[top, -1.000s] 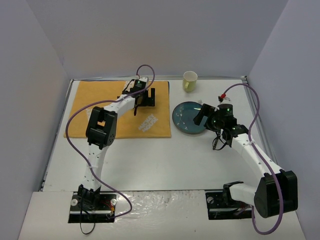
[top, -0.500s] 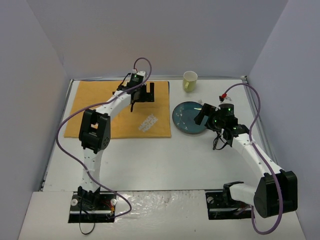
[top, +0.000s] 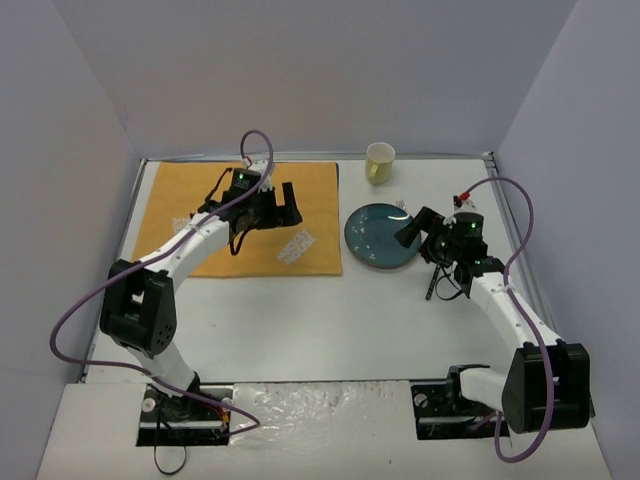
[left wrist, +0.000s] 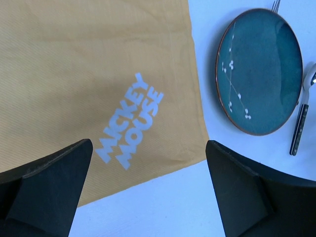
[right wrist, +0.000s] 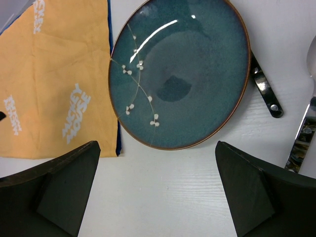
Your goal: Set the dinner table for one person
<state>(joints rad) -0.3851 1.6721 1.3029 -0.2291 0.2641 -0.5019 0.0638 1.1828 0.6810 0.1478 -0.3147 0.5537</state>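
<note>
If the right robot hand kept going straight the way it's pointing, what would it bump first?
Probably the round teal ceramic plate, lying straight ahead of the open right gripper. Depth is unclear, so it might touch the white dinner table first.

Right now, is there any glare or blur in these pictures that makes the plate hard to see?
Right wrist view: a bright curved glare streak crosses the upper left of the plate, but its blossom pattern is still legible. Left wrist view: the plate is evenly lit and sharp, with no glare. Top external view: the plate is small but not blurred.
</note>
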